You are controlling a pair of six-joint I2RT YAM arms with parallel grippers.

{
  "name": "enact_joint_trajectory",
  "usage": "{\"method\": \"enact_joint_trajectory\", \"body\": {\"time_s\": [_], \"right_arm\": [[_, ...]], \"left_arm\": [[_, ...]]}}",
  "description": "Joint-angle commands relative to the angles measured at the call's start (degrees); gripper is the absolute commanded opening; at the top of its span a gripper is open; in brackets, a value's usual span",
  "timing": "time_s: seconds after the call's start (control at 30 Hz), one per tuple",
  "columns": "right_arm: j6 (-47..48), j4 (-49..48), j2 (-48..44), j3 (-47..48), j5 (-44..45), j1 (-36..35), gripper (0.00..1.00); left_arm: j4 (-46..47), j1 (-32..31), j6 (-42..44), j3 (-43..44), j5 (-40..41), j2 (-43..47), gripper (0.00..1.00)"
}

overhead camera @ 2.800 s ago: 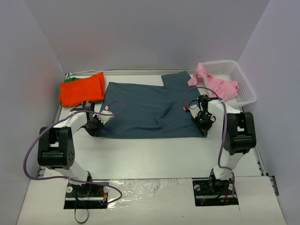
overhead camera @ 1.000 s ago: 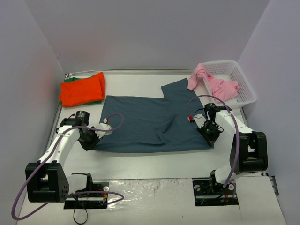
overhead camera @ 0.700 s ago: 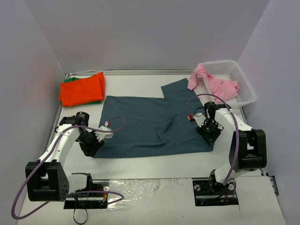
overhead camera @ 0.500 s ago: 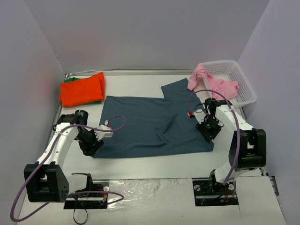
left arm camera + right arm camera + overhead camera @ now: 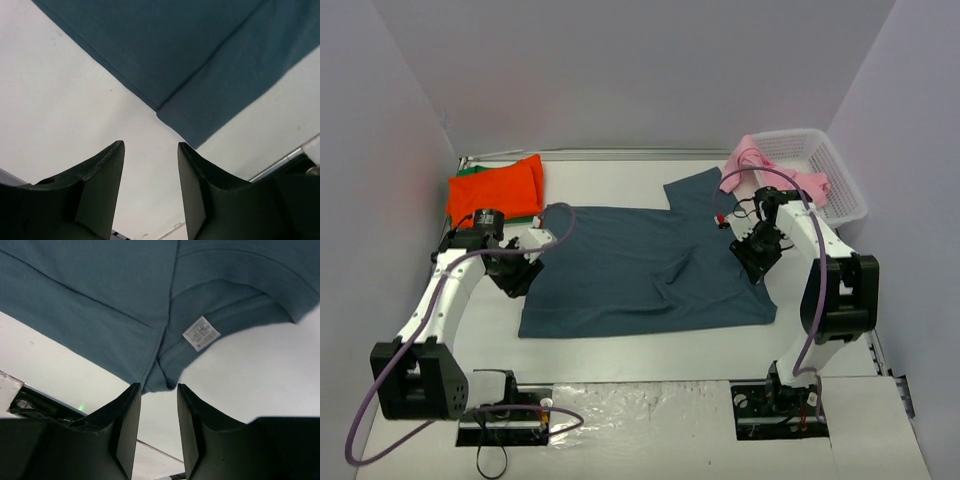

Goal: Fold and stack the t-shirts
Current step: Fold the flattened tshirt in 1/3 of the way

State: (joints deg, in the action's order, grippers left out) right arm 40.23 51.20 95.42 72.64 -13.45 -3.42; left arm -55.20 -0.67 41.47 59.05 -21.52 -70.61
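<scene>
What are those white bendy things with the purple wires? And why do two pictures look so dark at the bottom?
Those are two robot arms. One picture looks down from above. The other two come from cameras on the wrists, so the dark shapes are each arm's fingers. The left gripper and right gripper are open, holding nothing. A slate-blue t-shirt lies spread on the table. An orange-red t-shirt sits folded at back left; a pink t-shirt hangs over a white basket.
</scene>
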Motion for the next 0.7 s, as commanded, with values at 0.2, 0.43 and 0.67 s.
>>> {"method": "enact_joint_trajectory", "body": {"time_s": [0.2, 0.43, 0.67], "right_arm": [[2.04, 4.0, 6.7, -0.39, -4.39, -1.15, 0.31], [2.05, 2.77, 10.4, 0.39, -5.27, -1.32, 0.31], [1.87, 1.45, 14.0, 0.31, -5.09, -1.41, 0.28]], "left_arm": [[9.67, 0.14, -10.8, 3.27, -1.24, -7.0, 0.45], [10.99, 0.14, -11.06, 1.16, -1.6, -7.53, 0.45], [11.25, 0.14, -11.06, -0.6, -1.25, -6.47, 0.45]]}}
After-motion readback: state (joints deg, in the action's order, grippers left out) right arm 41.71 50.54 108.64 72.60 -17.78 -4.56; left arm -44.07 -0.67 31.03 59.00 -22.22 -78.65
